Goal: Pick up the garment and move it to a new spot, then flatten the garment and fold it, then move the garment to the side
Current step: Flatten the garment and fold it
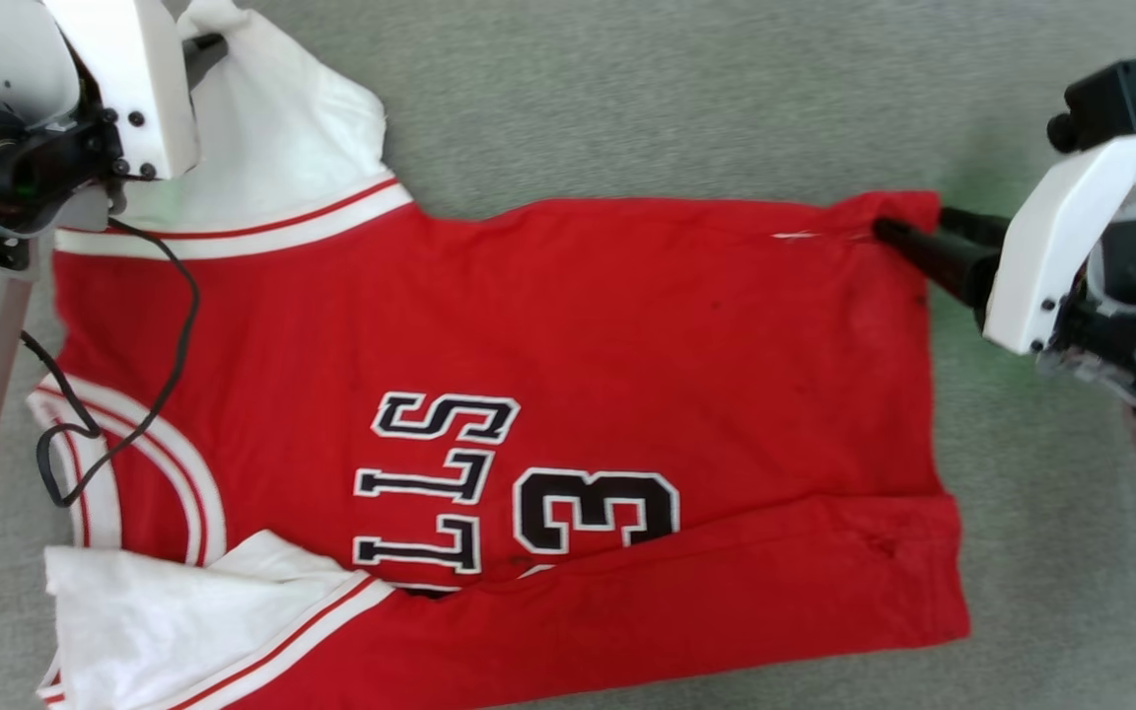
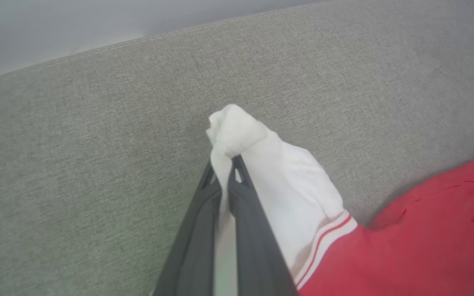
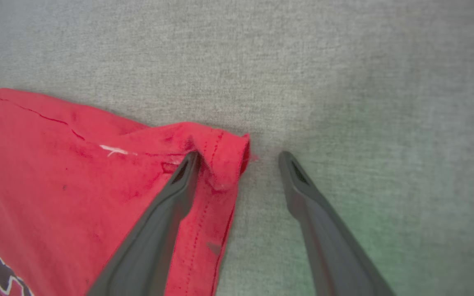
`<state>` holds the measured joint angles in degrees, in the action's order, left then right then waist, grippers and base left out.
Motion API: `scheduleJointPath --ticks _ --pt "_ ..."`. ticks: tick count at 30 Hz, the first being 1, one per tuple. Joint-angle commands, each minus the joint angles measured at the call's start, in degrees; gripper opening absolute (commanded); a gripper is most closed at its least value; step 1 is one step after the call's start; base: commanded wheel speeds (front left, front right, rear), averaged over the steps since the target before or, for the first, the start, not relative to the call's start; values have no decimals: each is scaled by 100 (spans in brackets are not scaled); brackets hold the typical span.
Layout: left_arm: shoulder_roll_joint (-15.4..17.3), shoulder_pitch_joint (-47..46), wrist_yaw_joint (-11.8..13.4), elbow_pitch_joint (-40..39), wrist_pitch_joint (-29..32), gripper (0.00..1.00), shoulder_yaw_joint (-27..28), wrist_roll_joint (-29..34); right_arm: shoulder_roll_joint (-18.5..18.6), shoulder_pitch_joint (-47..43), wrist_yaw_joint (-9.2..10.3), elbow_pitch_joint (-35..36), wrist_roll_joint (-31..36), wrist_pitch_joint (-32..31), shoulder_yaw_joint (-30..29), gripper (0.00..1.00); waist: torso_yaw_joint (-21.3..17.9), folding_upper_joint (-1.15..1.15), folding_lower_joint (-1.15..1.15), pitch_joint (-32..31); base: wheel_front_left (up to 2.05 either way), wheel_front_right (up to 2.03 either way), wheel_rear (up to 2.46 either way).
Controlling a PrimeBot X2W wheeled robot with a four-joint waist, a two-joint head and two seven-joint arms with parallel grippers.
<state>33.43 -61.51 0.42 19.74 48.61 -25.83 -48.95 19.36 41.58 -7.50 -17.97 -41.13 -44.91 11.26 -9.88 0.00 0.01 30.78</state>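
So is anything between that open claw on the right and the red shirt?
Nothing visible. The right gripper straddles the hem corner of the jersey: one finger over red cloth, the other over bare grey upholstery.

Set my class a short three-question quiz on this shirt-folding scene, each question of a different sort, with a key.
1. True or false: the left gripper is shut on the white sleeve of the garment.
2. Choose one. The right gripper is: A) shut on the collar; B) open, with the red hem corner between its fingers; C) shut on a sleeve.
3. Fill the gap: the black, white-outlined digit beside the letters is ___.

Key: 1 true; 2 B; 3 "3".
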Motion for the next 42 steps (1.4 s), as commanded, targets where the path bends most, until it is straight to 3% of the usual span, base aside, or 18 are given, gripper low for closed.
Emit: scheduleJointPath --ticks 1,3,4,5,6,7,10,15,25,34,42 --pt "-44 -64 -38 -43 -60 0 -12 20 -52 105 2 -162 52 -135 23 100 150 0 -1 106 0 0 0" --pt "-70 -24 -51 -93 -109 0 -31 17 -121 109 2 -464 139 -413 52 100 220 0 -1 124 0 0 0" --pt "-73 3 -51 -105 -130 0 -35 24 -149 105 3 -593 179 -553 81 78 250 0 -1 131 0 0 0" --pt "-87 38 -45 -114 -167 0 -33 19 -221 80 5 -710 167 -709 110 38 276 0 -1 132 0 0 0" --pt "-93 79 -40 -121 -190 0 -34 13 -272 68 4 -787 171 -826 150 10 298 0 -1 131 0 0 0" --pt "-85 115 -36 -122 -212 0 -32 9 -281 67 3 -845 197 -910 180 0 316 0 -1 132 0 0 0" --pt "-66 188 -32 -117 -283 0 -10 -13 -301 152 1 -783 220 -916 224 0 355 0 -1 114 0 0 0" --pt "-32 447 -38 -104 -604 0 112 -67 -43 302 1 -344 362 -377 100 0 428 0 -1 -93 0 0 0" --pt "13 1801 75 -522 -1704 0 733 -488 180 -752 2 483 486 -39 -504 0 659 0 -1 -911 0 0 0" --pt "16 3911 395 -1261 -2438 0 1149 -855 -145 -2280 2 985 564 -92 -1247 0 865 0 -1 -1497 0 0 0" --pt "-207 5402 647 -1506 -2769 0 1287 -1162 -531 -3237 2 1158 603 82 -1678 0 933 0 -1 -1686 0 0 0"
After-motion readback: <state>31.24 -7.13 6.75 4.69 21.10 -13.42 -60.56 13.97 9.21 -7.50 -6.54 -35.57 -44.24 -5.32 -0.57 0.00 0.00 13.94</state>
